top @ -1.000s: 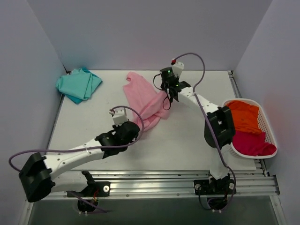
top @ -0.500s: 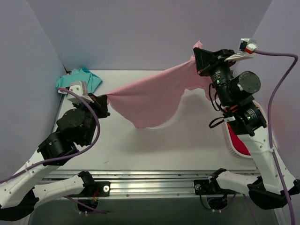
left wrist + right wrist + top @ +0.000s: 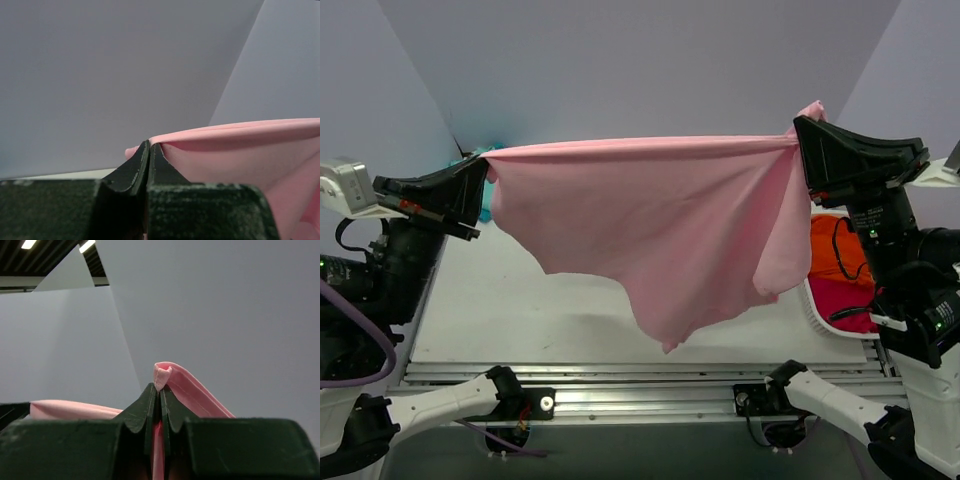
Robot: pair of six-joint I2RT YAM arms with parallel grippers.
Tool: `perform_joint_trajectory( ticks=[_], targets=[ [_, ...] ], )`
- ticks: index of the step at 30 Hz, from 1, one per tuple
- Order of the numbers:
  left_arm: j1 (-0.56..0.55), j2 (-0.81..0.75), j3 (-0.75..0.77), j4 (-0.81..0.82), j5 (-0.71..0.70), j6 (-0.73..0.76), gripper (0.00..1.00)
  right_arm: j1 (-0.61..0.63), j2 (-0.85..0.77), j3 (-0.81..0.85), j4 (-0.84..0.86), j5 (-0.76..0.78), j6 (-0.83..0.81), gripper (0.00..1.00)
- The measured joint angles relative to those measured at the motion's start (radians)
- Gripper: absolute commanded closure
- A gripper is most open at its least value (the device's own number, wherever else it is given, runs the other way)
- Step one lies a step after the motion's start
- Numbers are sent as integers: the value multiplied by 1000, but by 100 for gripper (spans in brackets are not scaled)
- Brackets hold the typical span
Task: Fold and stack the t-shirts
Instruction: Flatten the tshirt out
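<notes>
1. Two grippers hold one light pink t-shirt [image 3: 650, 230] stretched in the air above the table [image 3: 520, 310], each pinching one end of its taut upper edge.
2. The left gripper [image 3: 485, 168] is high over the table's far left corner. In the left wrist view its jaws [image 3: 149, 146] are pressed together on a folded corner of the pink cloth, with no gap between them.
3. The right gripper [image 3: 798, 135] is high over the table's far right side. In the right wrist view its jaws [image 3: 159, 388] are likewise clamped, and a small fold of pink cloth sticks up just above the tips.
4. From that upper edge the shirt hangs as a broad sheet across the width of the table. Its lower border slants down to a point that, in the top view, falls over the table's near edge, right of the middle. A narrower flap drops below the right gripper.
5. I can make out no lettering or mark on the cloth in any view.
6. A sliver of a teal t-shirt [image 3: 492, 148] peeks out at the table's far left corner, mostly hidden behind the left gripper and the pink cloth.
7. A white basket [image 3: 809, 296] sits at the table's right edge, holding an orange t-shirt [image 3: 830, 250] with a magenta t-shirt [image 3: 840, 300] on its nearer side.
</notes>
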State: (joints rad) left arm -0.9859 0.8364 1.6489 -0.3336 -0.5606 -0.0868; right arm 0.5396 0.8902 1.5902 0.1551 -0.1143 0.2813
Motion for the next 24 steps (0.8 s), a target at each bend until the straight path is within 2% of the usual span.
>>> perform_joint_trajectory(
  ticks=[5, 8, 10, 15, 19, 21, 22, 23, 24],
  targets=[
    [3, 90, -34, 107, -95, 105, 98, 3, 175, 130, -21, 211, -48, 100],
    [62, 150, -103, 142, -168, 123, 98, -18, 345, 174, -17, 327, -61, 100],
    [159, 196, -146, 137, -159, 84, 98, -42, 467, 177, -16, 376, -59, 100],
    [509, 367, -301, 167, -18, -87, 98, -105, 843, 150, -18, 413, -8, 100],
    [636, 648, -349, 233, 94, -163, 98, -158, 1155, 152, -18, 403, 66, 100],
    [668, 816, -342, 286, 137, -177, 95, -181, 1295, 185, -27, 397, 105, 62],
    [680, 900, -326, 294, 151, -180, 87, -193, 1365, 216, -43, 402, 122, 37],
    [695, 985, -303, 294, 168, -181, 44, -205, 1434, 262, -66, 407, 134, 1],
    [712, 1068, -263, 290, 185, -181, 22, -222, 1505, 317, -82, 413, 147, 0]
  ],
)
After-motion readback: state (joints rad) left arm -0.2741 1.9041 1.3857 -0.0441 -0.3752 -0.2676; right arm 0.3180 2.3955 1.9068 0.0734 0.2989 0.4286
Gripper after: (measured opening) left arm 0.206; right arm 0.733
